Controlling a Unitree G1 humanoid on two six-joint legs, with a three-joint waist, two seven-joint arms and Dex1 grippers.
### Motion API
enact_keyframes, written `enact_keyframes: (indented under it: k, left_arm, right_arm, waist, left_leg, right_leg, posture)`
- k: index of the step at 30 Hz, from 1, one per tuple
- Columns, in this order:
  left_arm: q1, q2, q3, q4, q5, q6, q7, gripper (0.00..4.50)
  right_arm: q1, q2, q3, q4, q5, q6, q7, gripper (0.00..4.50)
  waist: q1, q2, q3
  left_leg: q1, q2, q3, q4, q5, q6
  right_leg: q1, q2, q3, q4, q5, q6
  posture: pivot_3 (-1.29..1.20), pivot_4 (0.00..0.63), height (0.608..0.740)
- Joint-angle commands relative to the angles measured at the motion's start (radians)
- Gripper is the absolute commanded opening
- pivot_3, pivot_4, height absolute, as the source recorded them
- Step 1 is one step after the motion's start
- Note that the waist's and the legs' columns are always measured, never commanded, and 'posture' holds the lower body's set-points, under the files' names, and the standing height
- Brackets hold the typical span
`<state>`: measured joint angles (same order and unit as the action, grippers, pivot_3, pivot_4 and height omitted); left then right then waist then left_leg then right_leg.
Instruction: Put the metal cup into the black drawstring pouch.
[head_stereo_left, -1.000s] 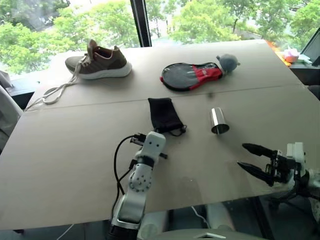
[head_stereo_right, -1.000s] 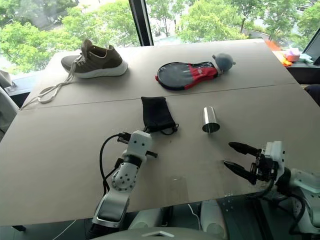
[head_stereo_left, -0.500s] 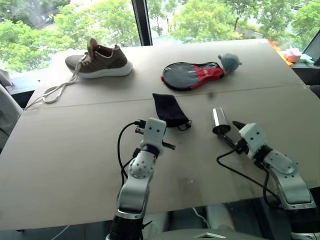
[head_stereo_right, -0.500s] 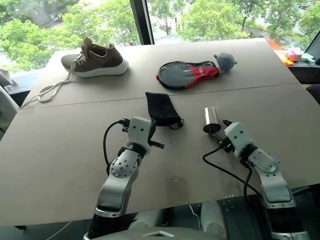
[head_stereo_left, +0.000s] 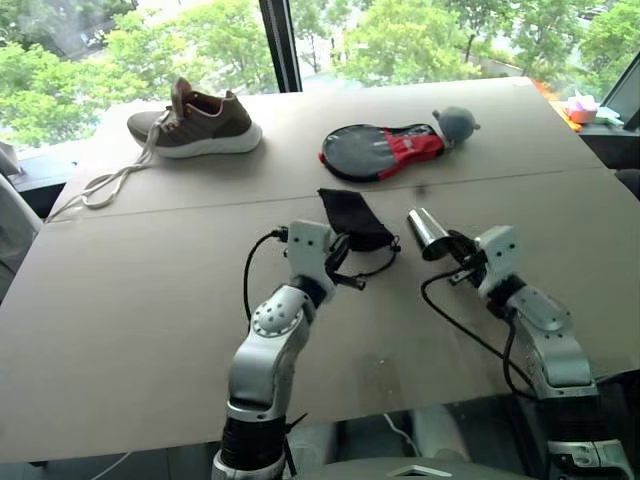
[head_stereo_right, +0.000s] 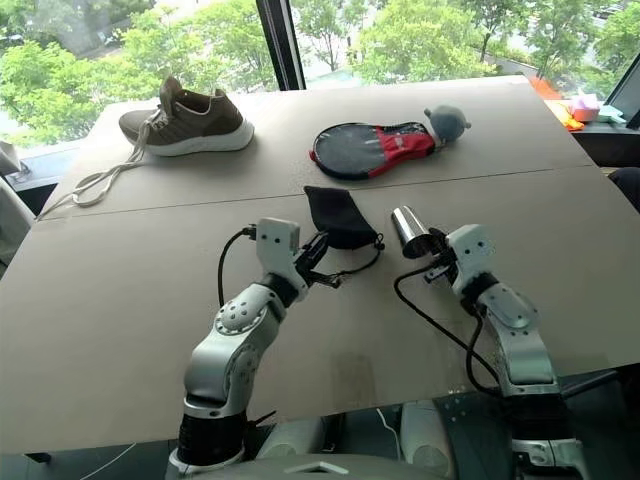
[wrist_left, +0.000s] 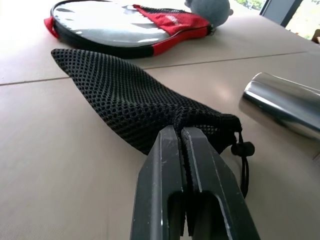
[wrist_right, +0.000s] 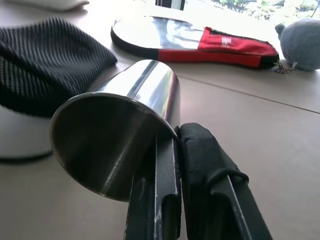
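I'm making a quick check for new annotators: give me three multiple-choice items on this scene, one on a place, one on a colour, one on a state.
1. Where does the shoe lie?
A. at the table's far left
B. beside the metal cup
C. on the paddle case

2. What colours is the paddle case?
A. blue and white
B. black and red
C. all green

3. How is the metal cup now?
A. upright on the table
B. inside the pouch
C. tipped over, its rim clamped by the right gripper

Answers:
1 A: it sits by the window, far left.
2 B: black disc, red handle end.
3 C: the right wrist view shows the jaws shut on the rim, while the left gripper pinches the black drawstring pouch.
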<state>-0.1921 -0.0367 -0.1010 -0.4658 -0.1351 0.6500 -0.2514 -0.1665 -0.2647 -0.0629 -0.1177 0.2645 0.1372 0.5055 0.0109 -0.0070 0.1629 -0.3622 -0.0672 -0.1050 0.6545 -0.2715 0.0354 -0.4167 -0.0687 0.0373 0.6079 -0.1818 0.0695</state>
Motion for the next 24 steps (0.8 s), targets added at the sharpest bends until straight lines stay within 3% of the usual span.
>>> enact_keyframes:
  k: [1,4,11,24]
  left_arm:
    - [-0.072,-0.003,0.039,0.004,-0.065,0.009,-0.010,0.00]
    - [-0.096,-0.003,0.054,0.018,-0.106,0.024,-0.013,0.00]
    - [-0.124,-0.024,0.117,0.035,-0.204,0.078,0.013,0.00]
    - [-0.088,0.016,0.086,0.002,-0.253,0.095,0.010,0.00]
  right_arm:
    - [-0.009,-0.024,-0.028,-0.173,0.227,0.075,0.131,0.12]
    - [0.015,-0.066,0.020,-0.238,0.239,0.105,0.180,0.12]
    - [0.050,-0.078,0.093,-0.199,0.100,0.002,0.169,0.12]
    - [0.038,-0.116,0.154,-0.114,-0.066,-0.100,0.163,0.12]
  waist:
    - [0.002,0.000,0.000]
    - [-0.001,0.000,0.000]
    - [0.000,0.000,0.000]
    - [0.000,0.000,0.000]
  left_leg:
    - [0.000,0.000,0.000,0.000,0.000,0.000]
    - [0.000,0.000,-0.001,0.000,0.000,0.000]
    - [-0.001,0.000,0.000,0.000,0.002,-0.004]
    - [0.000,0.000,0.000,0.000,0.002,-0.004]
  right_leg:
    - [0.000,0.000,0.000,0.000,0.000,0.000]
    - [0.000,0.000,0.000,-0.001,0.000,0.000]
    - [0.000,0.000,0.000,-0.001,0.000,0.000]
    - [0.000,0.000,0.000,0.000,0.000,0.000]
  posture:
    - [0.00,0.150,0.740]
    - [0.00,0.150,0.740]
    - [0.00,0.150,0.740]
    - [0.00,0.150,0.740]
